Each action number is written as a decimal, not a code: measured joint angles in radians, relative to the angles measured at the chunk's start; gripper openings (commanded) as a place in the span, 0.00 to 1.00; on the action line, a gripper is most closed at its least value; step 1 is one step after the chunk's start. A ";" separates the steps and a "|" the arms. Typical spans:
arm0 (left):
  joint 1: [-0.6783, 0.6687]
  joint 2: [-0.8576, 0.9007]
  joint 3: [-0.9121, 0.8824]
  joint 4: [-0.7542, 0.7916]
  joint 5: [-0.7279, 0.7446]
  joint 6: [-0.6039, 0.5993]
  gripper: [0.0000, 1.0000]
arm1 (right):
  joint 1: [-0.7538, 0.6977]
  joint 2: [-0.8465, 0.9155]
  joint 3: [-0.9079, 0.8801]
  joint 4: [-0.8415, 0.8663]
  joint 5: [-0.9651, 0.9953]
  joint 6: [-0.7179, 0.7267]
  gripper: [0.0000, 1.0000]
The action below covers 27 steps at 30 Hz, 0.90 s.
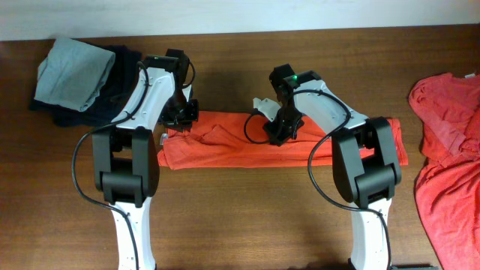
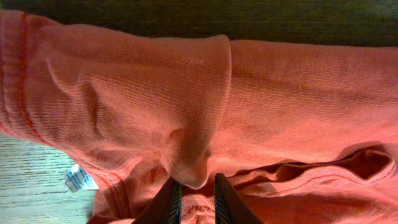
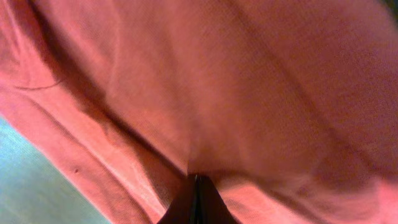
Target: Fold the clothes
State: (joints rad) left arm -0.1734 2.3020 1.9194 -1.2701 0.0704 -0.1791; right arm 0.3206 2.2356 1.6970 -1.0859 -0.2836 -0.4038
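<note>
Overhead: one orange T-shirt [image 1: 225,150] is laid centrally as a long, once-folded band, with the left gripper [image 1: 182,115] and right gripper [image 1: 276,132] in from its far edge. A second shirt [image 1: 450,150] is heaped unfolded at the right. Left wrist: a cloth ridge is pinched between narrow jaws. Right wrist: the jaws are clamped shut on fabric.

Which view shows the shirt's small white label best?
Left wrist: the label shows clearly, poking out at the edge of the T-shirt. Overhead gives only a white speck near the shirt's corner; right wrist shows fabric alone.
</note>
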 measured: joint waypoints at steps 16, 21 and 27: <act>0.000 0.000 0.000 0.000 0.000 0.000 0.19 | 0.000 0.000 0.025 -0.145 -0.091 0.000 0.04; 0.000 0.000 0.000 0.001 0.000 0.000 0.19 | 0.000 0.000 0.026 -0.177 -0.097 0.000 0.04; 0.000 0.000 0.000 0.001 0.000 0.000 0.19 | 0.000 0.000 0.026 -0.205 -0.104 0.001 0.04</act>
State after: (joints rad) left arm -0.1734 2.3020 1.9194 -1.2694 0.0700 -0.1787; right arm 0.3206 2.2356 1.7226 -1.2907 -0.3874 -0.4030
